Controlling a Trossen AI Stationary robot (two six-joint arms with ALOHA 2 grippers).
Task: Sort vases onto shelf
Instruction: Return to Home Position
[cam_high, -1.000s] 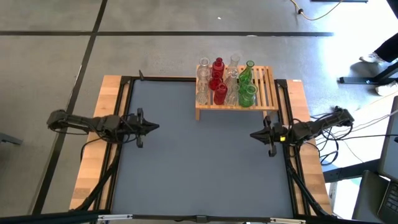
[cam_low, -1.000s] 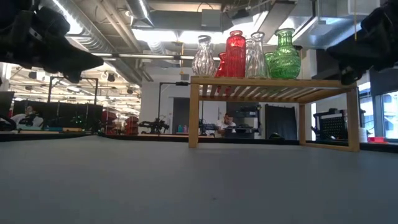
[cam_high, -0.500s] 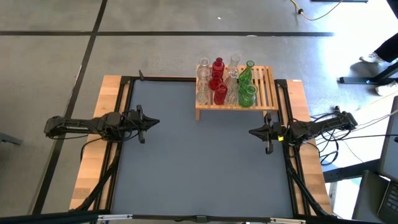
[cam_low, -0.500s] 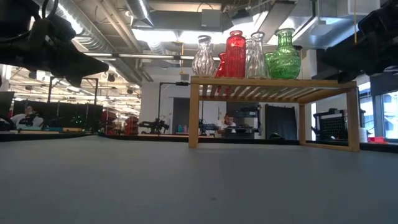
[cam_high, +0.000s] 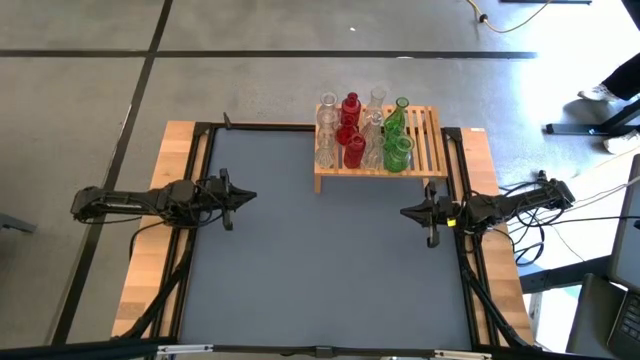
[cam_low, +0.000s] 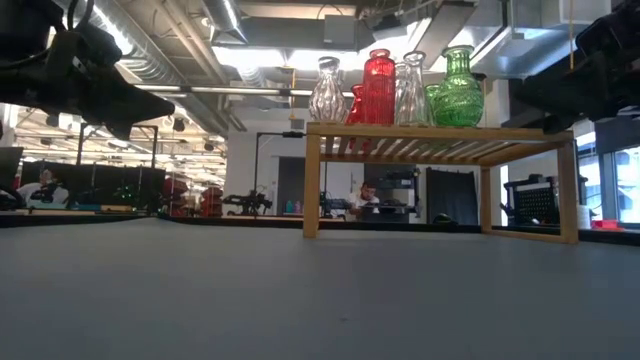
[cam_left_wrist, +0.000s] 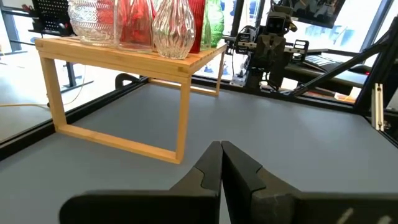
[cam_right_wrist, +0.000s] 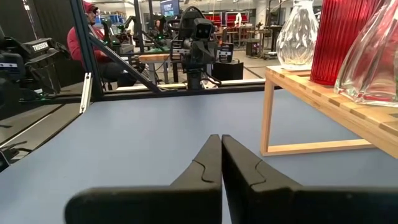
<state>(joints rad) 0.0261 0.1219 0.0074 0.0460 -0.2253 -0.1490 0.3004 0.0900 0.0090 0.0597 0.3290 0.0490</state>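
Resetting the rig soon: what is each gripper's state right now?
Left gripper: jaws closed, empty, over the table's left side.
Right gripper: jaws closed, empty, over the table's right side.

Grey concrete floor (cam_high: 80, 100), dark seams; exposed ceiling ducts (cam_low: 190, 30); seated person (cam_right_wrist: 79, 38) behind.

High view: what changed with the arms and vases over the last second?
The left gripper nudged toward the grey table's far side, the right gripper crept inward; both then stopped, shut and empty. The red, green and clear glass vases on the light-wood slatted shelf stayed put.
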